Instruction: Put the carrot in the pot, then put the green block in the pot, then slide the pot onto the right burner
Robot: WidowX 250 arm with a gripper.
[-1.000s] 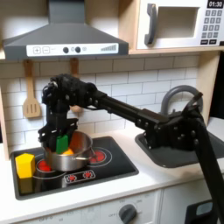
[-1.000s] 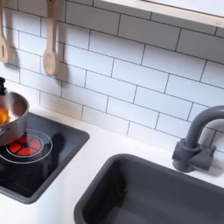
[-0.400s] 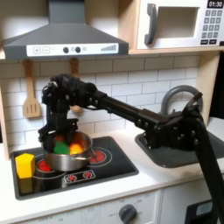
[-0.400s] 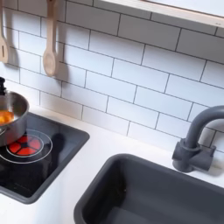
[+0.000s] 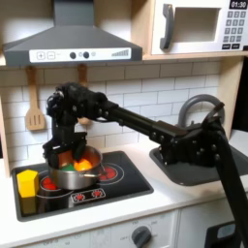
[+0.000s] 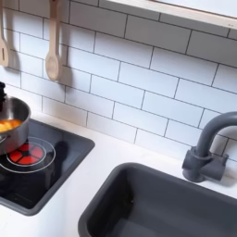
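As the pot (image 5: 73,171) overlaps the right burner (image 5: 108,173), room remains.

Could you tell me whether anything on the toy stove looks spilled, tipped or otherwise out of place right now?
Nothing stands out. The pot sits upright on the black cooktop with orange and green pieces inside, the yellow block stands beside it at the first exterior view's left, and the gripper is at the pot's rim. Nothing is spilled.

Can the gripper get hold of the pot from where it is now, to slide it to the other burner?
Probably yes. In the first exterior view the gripper hangs right at the pot's back rim, nothing between them. The carrot and green block lie inside, the yellow block beside.
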